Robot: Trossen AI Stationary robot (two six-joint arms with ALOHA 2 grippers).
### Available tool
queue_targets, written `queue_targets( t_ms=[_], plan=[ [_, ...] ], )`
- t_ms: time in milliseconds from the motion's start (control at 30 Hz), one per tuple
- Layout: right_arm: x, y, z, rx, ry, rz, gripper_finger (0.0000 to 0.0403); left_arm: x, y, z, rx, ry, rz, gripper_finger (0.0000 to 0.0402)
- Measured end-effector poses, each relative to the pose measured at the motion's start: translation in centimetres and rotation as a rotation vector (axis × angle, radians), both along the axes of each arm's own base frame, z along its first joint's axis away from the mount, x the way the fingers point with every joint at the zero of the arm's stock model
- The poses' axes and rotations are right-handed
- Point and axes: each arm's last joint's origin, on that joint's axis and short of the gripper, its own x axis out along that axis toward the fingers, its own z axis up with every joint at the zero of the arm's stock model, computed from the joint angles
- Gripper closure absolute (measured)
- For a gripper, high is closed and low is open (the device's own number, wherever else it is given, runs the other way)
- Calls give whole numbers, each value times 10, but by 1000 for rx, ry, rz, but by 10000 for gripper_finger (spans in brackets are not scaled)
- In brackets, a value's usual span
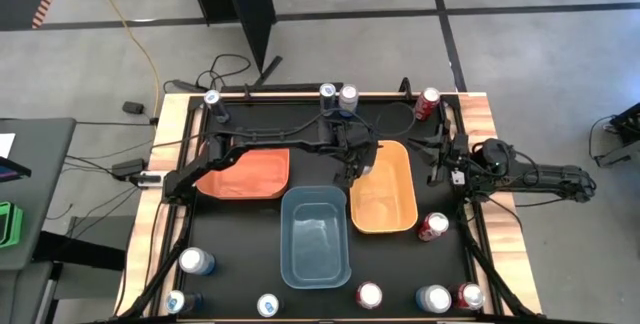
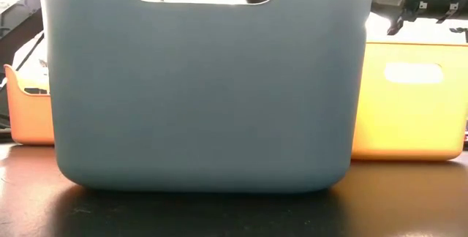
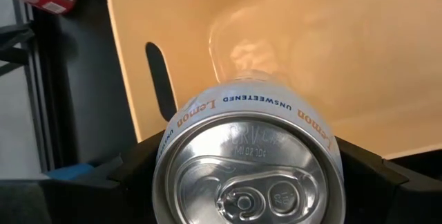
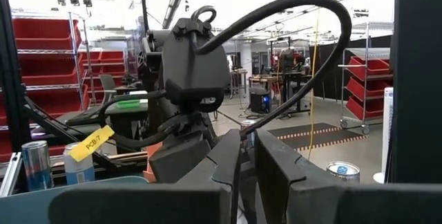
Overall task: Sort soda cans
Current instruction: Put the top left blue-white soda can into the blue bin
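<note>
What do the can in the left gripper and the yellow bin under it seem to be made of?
The can looks like metal, probably aluminium: its bare silver top shines, has stamped letters and a pull tab, and its white body carries printed text. The left gripper is shut on it. The yellow bin looks like moulded plastic, smooth and slightly glossy: it has rounded corners, a cut handle slot and a soft reflection of the can.

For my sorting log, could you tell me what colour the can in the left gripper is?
Silver-white with orange "Lemon" lettering; the can shows best in the left wrist view.

The blue bin point(image 2: 205, 91) fills the low view, hiding most cans.
</note>
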Motion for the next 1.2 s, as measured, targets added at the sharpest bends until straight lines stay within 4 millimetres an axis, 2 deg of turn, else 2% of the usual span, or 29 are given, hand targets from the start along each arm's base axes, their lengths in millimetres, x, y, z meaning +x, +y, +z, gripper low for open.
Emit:
queue_targets(
  t_ms=[333, 600, 800, 1000, 1200],
  plan=[
    [0, 0, 0, 0, 2, 0, 341, 1, 0, 1, 13, -8, -12, 99],
    [0, 0, 0, 1, 4, 0, 341, -3, -8, 41, 31, -92, -31, 99],
    [0, 1, -1, 4, 14, 9, 341, -25, -23, 63, 33, -40, -46, 99],
    [0, 1, -1, 3, 14, 14, 341, -53, -56, 101, 80, -64, -70, 99],
    [0, 1, -1, 3, 14, 14, 341, -83, -87, 130, 37, -87, -103, 99]
  ],
)
